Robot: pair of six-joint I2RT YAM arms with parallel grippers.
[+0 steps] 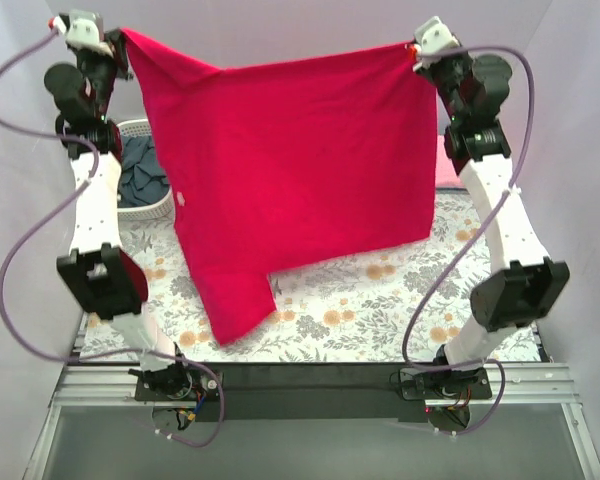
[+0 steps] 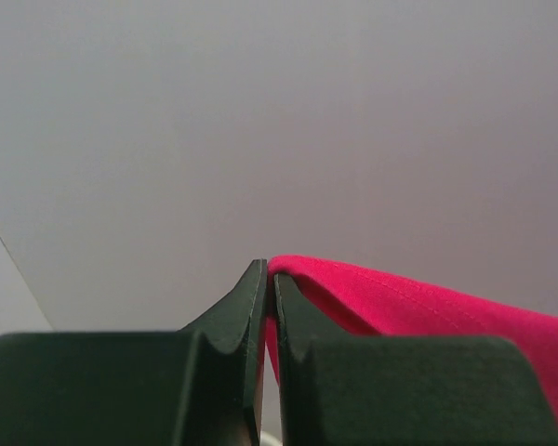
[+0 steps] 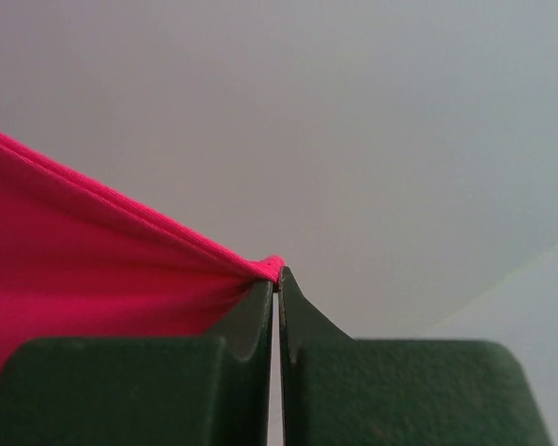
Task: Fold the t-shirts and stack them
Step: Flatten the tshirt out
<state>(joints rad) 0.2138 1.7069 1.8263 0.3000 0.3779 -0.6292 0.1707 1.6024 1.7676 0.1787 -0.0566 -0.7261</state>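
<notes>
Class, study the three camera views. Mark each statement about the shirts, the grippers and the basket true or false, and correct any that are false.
1. The left gripper and the right gripper each pinch the upper edge of the red t-shirt. True.
2. The red t-shirt lies folded flat on the table. False: it hangs spread out between the two arms, above the floral cloth.
3. A dark blue shirt sits in the white basket. True.
4. In its wrist view, the left gripper is wide open with nothing in it. False: its fingers are closed on the red cloth.
</notes>
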